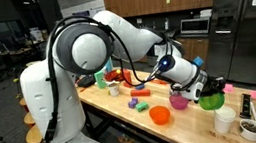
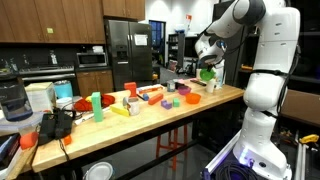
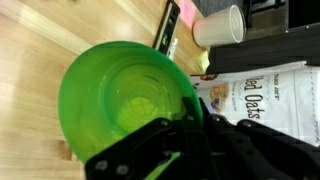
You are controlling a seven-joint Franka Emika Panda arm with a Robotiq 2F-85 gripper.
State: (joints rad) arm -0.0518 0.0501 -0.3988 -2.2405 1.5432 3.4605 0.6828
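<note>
– Green bowl (image 3: 120,95), where does it sit?
– In the gripper (image 3: 188,125). The wrist view shows the fingers (image 3: 160,150) clamped on its rim at about 4 o'clock. The bowl is tilted, with its inside facing the camera.
– Is it on the table?
– It looks lifted clear of the wooden table (image 2: 130,122) in an exterior view, with the gripper (image 2: 208,65) just above the bowl (image 2: 207,74).
– What are its neighbours?
– In the wrist view, a white cup (image 3: 220,25) lies at 1 o'clock of the bowl, an oats bag (image 3: 268,95) at 3 o'clock and a black bar (image 3: 168,28) at 12 o'clock. The bar does not touch the bowl.
– And from the side?
– In an exterior view the bowl (image 1: 211,101) hangs under the gripper (image 1: 204,91). An orange bowl (image 1: 160,114) is at 9 o'clock, a pink cup (image 1: 179,101) at 10 o'clock, nearer, and the white cup (image 1: 224,121) at 5 o'clock, all standing on the table (image 1: 182,134).
</note>
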